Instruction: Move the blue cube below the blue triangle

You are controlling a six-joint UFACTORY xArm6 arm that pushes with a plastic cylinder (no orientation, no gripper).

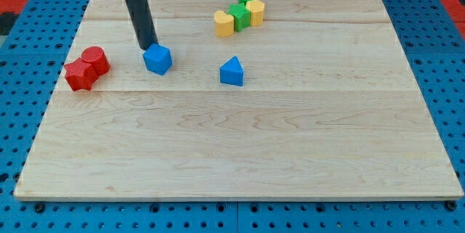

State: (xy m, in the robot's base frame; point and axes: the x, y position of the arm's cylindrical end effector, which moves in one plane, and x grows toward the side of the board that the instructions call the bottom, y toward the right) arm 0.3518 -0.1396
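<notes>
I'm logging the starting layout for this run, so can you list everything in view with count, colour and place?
blue cube: 1, blue, upper left of the board's middle.
blue triangle: 1, blue, right of the cube, near the board's middle, apart from it.
red blocks: 2, red, touching, at the view's left edge of the board; shapes unclear.
yellow blocks: 2, yellow, in the cluster at the view's top.
green blocks: 2, green, same cluster, between the yellow ones.
board: 1, pale wood, on a blue perforated base.
my tip: 1, dark rod, at the cube's upper left edge.
</notes>
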